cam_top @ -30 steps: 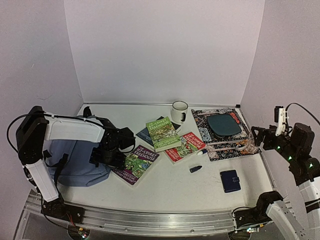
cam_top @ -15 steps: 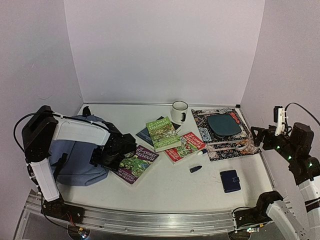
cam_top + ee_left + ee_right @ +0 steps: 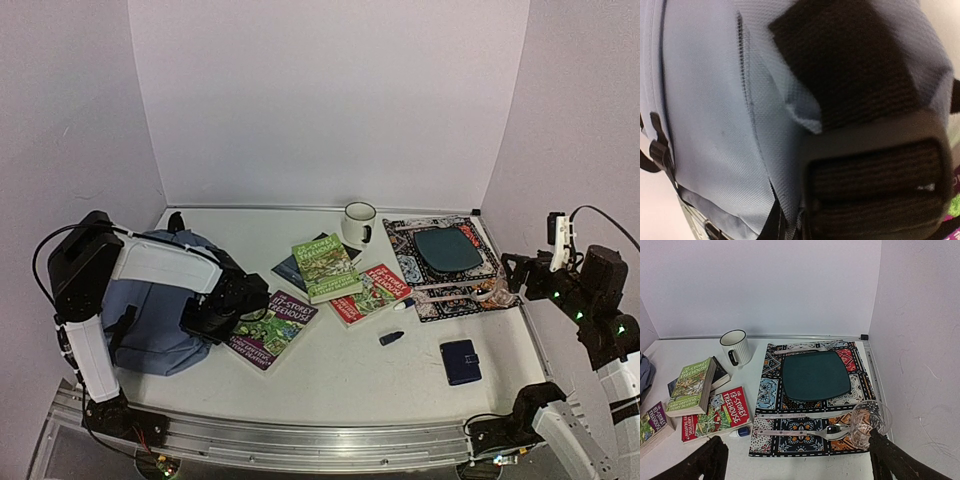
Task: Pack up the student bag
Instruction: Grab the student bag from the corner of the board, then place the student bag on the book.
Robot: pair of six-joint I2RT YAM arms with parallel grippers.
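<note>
The student bag [image 3: 150, 322] is a slate-blue backpack with black straps, lying flat at the left of the table. My left gripper [image 3: 207, 322] is low at the bag's right edge, beside a purple book [image 3: 271, 328]. In the left wrist view the blue fabric [image 3: 705, 125] fills the frame, and a fold of it runs down between the jaws beside a black strap and its buckle. The left gripper [image 3: 790, 220] is shut on that fold. My right gripper [image 3: 520, 270] hangs at the far right, above the table. In its own view the right gripper [image 3: 797, 460] is open and empty.
A green book [image 3: 325, 266], a red book [image 3: 371, 293] and a dark book [image 3: 288, 271] lie mid-table. Behind stands a white mug [image 3: 359, 223]. A patterned placemat [image 3: 400, 240] carries a teal plate [image 3: 450, 248], cutlery and a glass [image 3: 497, 292]. A navy wallet [image 3: 461, 361] and a small dark marker [image 3: 392, 338] lie near.
The left gripper has gone from open to shut at the bag's right edge, and its arm has dropped slightly. The right arm has not moved.
</note>
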